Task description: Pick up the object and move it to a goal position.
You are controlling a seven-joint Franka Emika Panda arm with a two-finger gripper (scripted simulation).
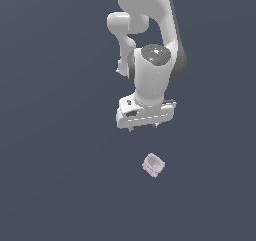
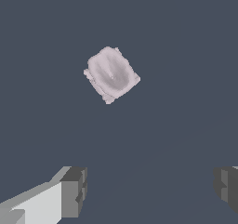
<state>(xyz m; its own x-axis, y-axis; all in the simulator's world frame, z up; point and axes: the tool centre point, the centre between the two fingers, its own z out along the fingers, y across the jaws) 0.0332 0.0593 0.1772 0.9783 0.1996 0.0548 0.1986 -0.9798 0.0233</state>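
Dark slate ground, featureless. White Panda arm [image 1: 152,45] above it; gripper [image 1: 142,127] spread wide, holding nothing. Object [image 1: 153,165], pale pink ribbed cup, lies apart from the fingertips [image 2: 73,190], not between them. Step: approach. Next, likely: centre over it, descend, close.

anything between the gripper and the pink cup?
Nothing. Bare dark floor separates the gripper from the pink cup in both views; fingers spread apart.

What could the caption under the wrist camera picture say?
Wrist view: the open gripper hangs above the small pink cup-like object on the dark floor, not touching it.
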